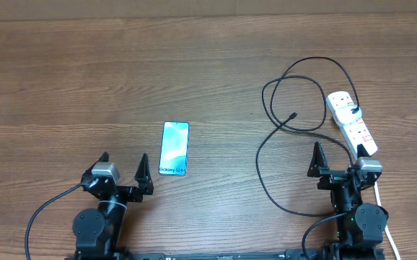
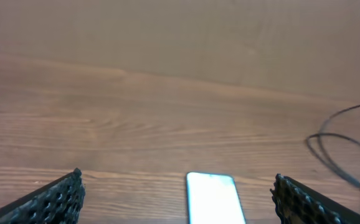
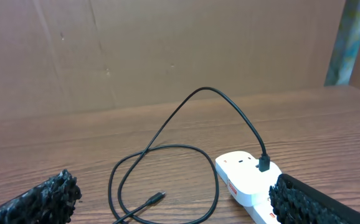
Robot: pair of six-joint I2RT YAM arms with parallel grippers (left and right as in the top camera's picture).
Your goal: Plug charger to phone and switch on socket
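- The phone (image 1: pixel 174 148) lies flat on the wooden desk (image 1: pixel 86 72), screen up and lit pale blue. "Galaxy S24" reads across its near end.
- The socket (image 1: pixel 358 132), a white strip with small red switches, lies at an angle on the right side of the desk. I cannot read any print on it.
- The charger (image 3: pixel 203 89) has its white plug seated in the far end of the socket. Its thin cable arches up and then loops loosely over the desk.
- The charger's connector tip (image 1: pixel 293 115) lies bare on the wood, well apart from the phone.
- The left claw (image 1: pixel 125 157) is raised at the near edge, jaws wide and holding nothing, with the phone just ahead and to its right.
- The right claw (image 1: pixel 340 152) is also raised, wide and empty. Its right finger is just beside the socket's near end.
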